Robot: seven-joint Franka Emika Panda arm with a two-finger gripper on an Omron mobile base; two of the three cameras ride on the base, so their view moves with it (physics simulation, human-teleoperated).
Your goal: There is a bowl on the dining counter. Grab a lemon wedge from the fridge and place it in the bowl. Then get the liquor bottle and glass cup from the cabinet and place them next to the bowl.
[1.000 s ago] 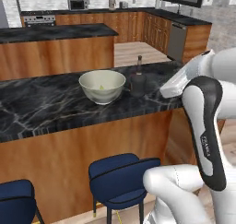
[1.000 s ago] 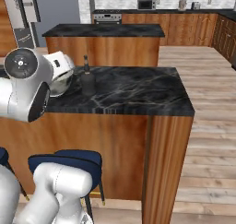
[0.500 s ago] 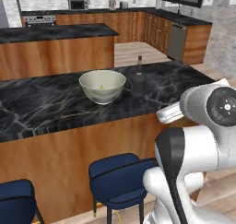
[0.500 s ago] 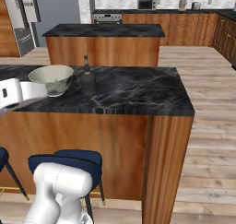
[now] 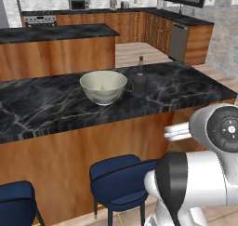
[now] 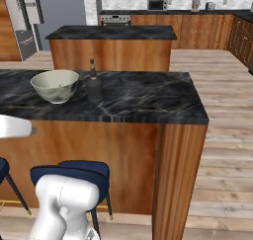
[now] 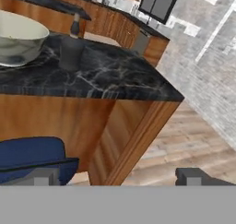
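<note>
The pale bowl (image 5: 103,86) (image 6: 55,85) (image 7: 18,41) stands on the black marble dining counter (image 5: 46,109) (image 6: 143,98). Inside it lies a small yellowish piece that looks like the lemon wedge (image 5: 102,87). Just right of the bowl the dark liquor bottle (image 5: 139,80) (image 6: 94,86) (image 7: 71,48) stands upright. My gripper (image 7: 119,177) is open and holds nothing. It hangs in front of the counter, below its top, with my white hand (image 5: 179,132) near the counter's wooden front. The glass cup is out of view.
Blue stools (image 5: 123,178) (image 6: 71,172) (image 7: 32,156) stand under the counter's front edge, close under my arm. Beyond the counter sits a kitchen island (image 6: 111,34). The grey fridge (image 6: 59,7) is at the back left. Wooden floor (image 6: 227,135) opens to the right.
My arm has swung back and down from above the counter beside the bottle to below its front edge. Bowl and bottle have stayed put. The jaws stayed open.
</note>
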